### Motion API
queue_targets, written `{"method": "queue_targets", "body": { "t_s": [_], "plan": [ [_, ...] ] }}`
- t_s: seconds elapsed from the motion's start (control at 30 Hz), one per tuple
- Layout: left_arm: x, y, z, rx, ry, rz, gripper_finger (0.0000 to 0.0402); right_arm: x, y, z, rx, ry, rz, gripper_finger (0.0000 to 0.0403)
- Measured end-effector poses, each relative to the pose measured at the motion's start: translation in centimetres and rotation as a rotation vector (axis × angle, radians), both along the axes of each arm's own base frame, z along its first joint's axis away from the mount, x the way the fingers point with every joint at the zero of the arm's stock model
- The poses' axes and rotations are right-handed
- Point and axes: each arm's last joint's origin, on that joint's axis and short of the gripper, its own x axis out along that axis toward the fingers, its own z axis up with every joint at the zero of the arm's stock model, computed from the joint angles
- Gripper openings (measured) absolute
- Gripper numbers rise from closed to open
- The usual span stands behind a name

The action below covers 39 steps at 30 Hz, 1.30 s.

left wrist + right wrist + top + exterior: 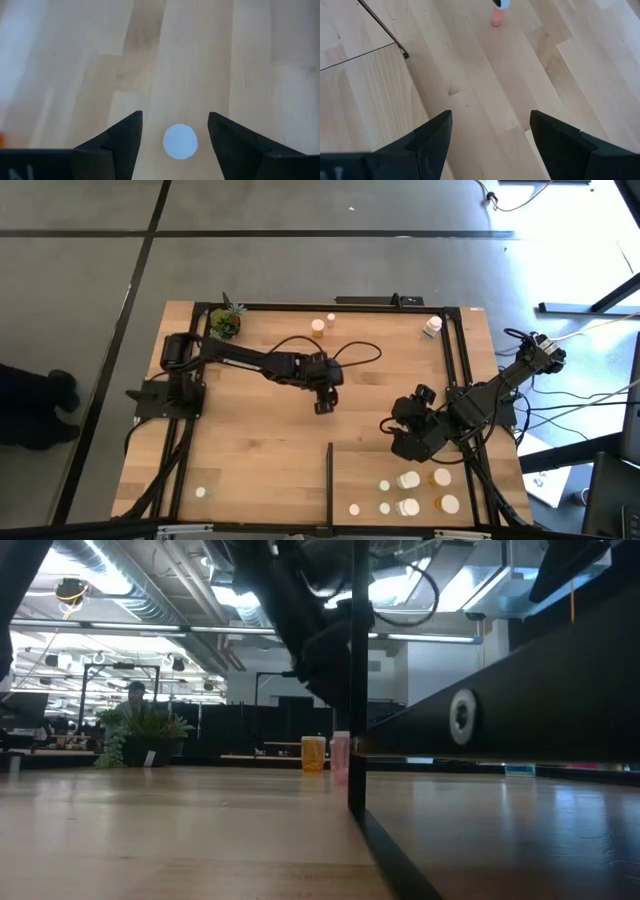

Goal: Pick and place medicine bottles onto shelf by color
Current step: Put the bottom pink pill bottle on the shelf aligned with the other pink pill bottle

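My left gripper [322, 404] hangs open over the table's middle. Seen from above, a small bottle's white cap [180, 141] shows between its fingers with a gap on each side. The same bottle [340, 756], pale pinkish, stands upright on the wood. My right gripper [398, 438] is open above bare table, near the far end of the shelf's black strip [380, 24]. The shelf [365, 468], at the near right, holds several white-capped bottles [408, 480], white and amber, standing on their bases.
An amber bottle [318, 327] and a white one [432, 326] stand near the far edge. Another small bottle [200, 492] sits near the front left corner. A potted plant [226, 323] is at the far left, and a black cable [350, 355] loops behind my left arm.
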Motion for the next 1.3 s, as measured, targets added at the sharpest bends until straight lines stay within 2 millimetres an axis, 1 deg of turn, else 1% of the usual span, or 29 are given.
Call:
{"method": "queue_targets", "body": {
  "t_s": [0.23, 0.37, 0.53, 0.63, 0.7, 0.77, 0.83, 0.93, 1.13, 1.3],
  "plan": [
    [-1.1, 0.1, 3.3, 0.076, -0.07, 0.021, 0.0219, 0.0, 0.0, 0.0, 0.003, -0.004, 0.0, 0.0271],
    [-2.4, -0.4, 5.3, 0.085, -0.077, 0.012, 0.0219, 0.1, 0.1, 0.0, 0.006, -0.009, 0.0, 0.0271],
    [-4.3, -1.6, 7.7, 0.082, -0.08, -0.015, 0.0219, 0.2, 0.1, 0.1, 0.015, -0.021, 0.0, 0.0271],
    [-5.9, -2.8, 9.0, 0.057, -0.069, -0.02, 0.0219, 0.2, 0.2, 0.1, 0.018, -0.026, 0.0, 0.0271],
    [-6.5, -3.7, 9.7, 0.044, -0.078, -0.034, 0.0219, 0.2, 0.2, 0.1, 0.019, -0.027, 0.0, 0.0271],
    [-7.6, -4.7, 10.1, 0.029, -0.049, -0.045, 0.0219, 0.2, 0.2, 0.1, 0.019, -0.028, 0.0, 0.0271],
    [-8.1, -5.8, 10.8, 0.018, -0.072, -0.053, 0.0219, 0.3, 0.2, 0.1, 0.022, -0.031, 0.0, 0.0271],
    [-9.1, -7.6, 11.1, 0.033, -0.063, -0.053, 0.0219, 0.3, 0.2, 0.2, 0.028, -0.039, 0.0, 0.0271],
    [-10.8, -10.7, 10.8, 0.101, -0.032, -0.003, 0.0219, 0.5, 0.3, 0.2, 0.034, -0.058, -0.002, 0.0271],
    [-11.9, -13.0, 10.7, 0.11, -0.055, 0.029, 0.0219, 0.7, 0.3, 0.3, 0.043, -0.079, -0.007, 0.0271]
  ]
}}
